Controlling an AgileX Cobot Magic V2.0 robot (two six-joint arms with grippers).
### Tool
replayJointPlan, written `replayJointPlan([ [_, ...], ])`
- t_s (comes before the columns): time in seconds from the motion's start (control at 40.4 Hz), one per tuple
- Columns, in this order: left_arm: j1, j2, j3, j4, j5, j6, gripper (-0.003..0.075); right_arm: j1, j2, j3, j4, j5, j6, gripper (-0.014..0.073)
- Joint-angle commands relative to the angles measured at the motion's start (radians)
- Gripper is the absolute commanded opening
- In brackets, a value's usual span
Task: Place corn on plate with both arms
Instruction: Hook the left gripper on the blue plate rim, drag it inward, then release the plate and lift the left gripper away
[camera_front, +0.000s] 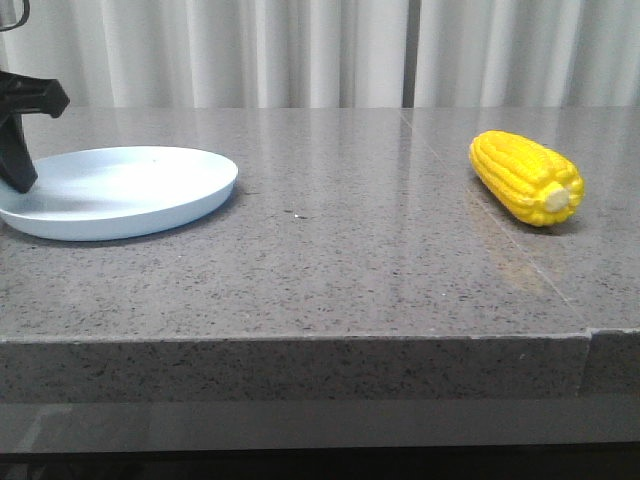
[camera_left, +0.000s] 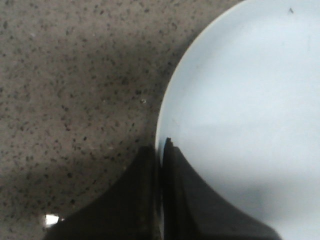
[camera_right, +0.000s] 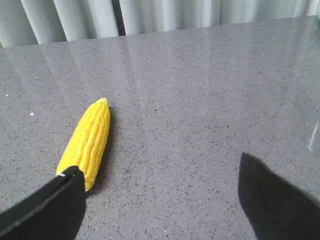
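The yellow corn (camera_front: 525, 178) lies on the grey stone table at the right, pale stub end towards the front. The pale blue plate (camera_front: 120, 190) sits at the left. My left gripper (camera_front: 18, 172) stands at the plate's left rim. In the left wrist view my left gripper (camera_left: 161, 145) is shut on the rim of the plate (camera_left: 250, 100), one finger outside and one inside. My right gripper (camera_right: 159, 165) is open and empty above the table, with the corn (camera_right: 87, 142) lying just beyond its one finger (camera_right: 55, 200). The right gripper is out of the front view.
The speckled grey table (camera_front: 350, 250) has a front edge (camera_front: 300, 340) close to the camera and a seam at the front right. Pale curtains (camera_front: 330, 50) hang behind the table's far edge.
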Motion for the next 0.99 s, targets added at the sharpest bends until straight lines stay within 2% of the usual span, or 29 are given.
replayJointPlan([
  [0.0,-0.005,-0.062,-0.046,-0.079,-0.065,-0.001,-0.002,-0.002,0.013,-0.032,-0.012,-0.078,-0.005,0.0646],
  [0.099,-0.024,-0.09,-0.091,-0.173,-0.057,0.002,-0.002,-0.002,0.013,-0.032,-0.012,-0.078,-0.005,0.0646],
  [0.371,-0.117,-0.069,-0.166,-0.259,-0.012,0.002,-0.002,-0.002,0.013,-0.032,-0.012,-0.078,-0.005,0.0646],
  [0.767,-0.205,0.063,-0.166,-0.272,-0.012,0.002,-0.0009,-0.002,0.013,-0.032,-0.012,-0.078,-0.005,0.0646],
  [0.866,-0.205,0.063,-0.17,-0.272,-0.012,0.002,0.0071,-0.002,0.013,-0.032,-0.012,-0.078,-0.005,0.0646],
  [0.965,-0.204,0.061,-0.183,-0.268,-0.001,0.002,0.0239,-0.002,0.013,-0.032,-0.012,-0.078,-0.005,0.0646],
])
